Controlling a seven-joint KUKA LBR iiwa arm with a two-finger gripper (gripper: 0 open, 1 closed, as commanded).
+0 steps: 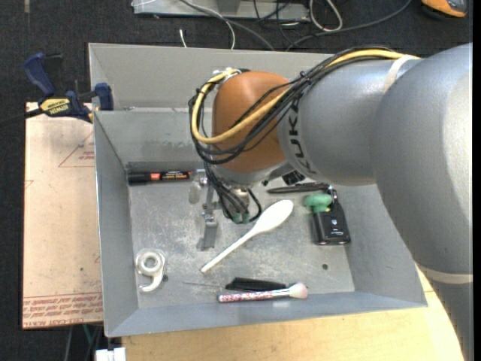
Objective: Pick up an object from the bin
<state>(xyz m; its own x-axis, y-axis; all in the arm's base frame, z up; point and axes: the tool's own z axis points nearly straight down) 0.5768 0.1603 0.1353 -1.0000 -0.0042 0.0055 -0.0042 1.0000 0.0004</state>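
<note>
My gripper (208,230) hangs low over the bin floor, left of the middle, under the arm's orange cover. A white plastic spoon (255,235) lies slanted just to its right, bowl up and to the right, handle tip close to the gripper. A black marker with a red label (159,175) lies flat along the back wall, up and to the left of the gripper. I see nothing held in the gripper.
A white looped piece (150,269) sits at the front left. Along the front wall lie a pink-handled brush (263,294) and a black flat piece (252,284). A black device (329,226) with a green part (319,200) lies at the right. The arm covers the back right.
</note>
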